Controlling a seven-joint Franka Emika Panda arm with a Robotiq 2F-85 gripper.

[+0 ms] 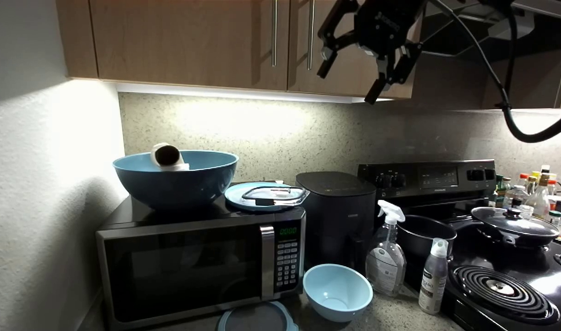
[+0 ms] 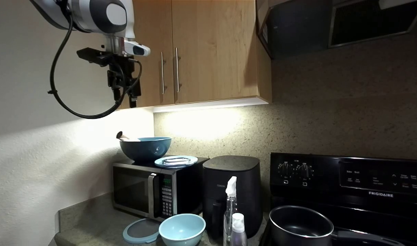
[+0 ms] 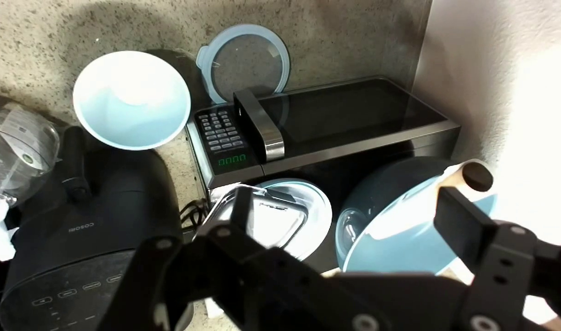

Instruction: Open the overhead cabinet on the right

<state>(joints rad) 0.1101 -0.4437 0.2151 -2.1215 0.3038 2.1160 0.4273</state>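
Observation:
The overhead cabinet on the right has a flat light-brown door (image 1: 303,79), which also shows in an exterior view (image 2: 215,51). It is shut. Its vertical bar handle (image 1: 310,37) is near the door's left edge and also shows in an exterior view (image 2: 177,70). My gripper (image 1: 350,80) points down, open and empty, out in front of the cabinet fronts and apart from the handle. It also shows in an exterior view (image 2: 125,99), left of both handles. In the wrist view, the spread fingers (image 3: 354,212) have nothing between them; the cabinet is out of view there.
The wider wood-fronted cabinet (image 1: 184,41) adjoins on the left, shut. Below stand a microwave (image 1: 188,271) with a large blue bowl (image 1: 174,188) on it, an air fryer (image 1: 340,216), a light-blue bowl (image 1: 337,294) and a spray bottle (image 1: 386,262). A range hood (image 2: 300,30) is at the right.

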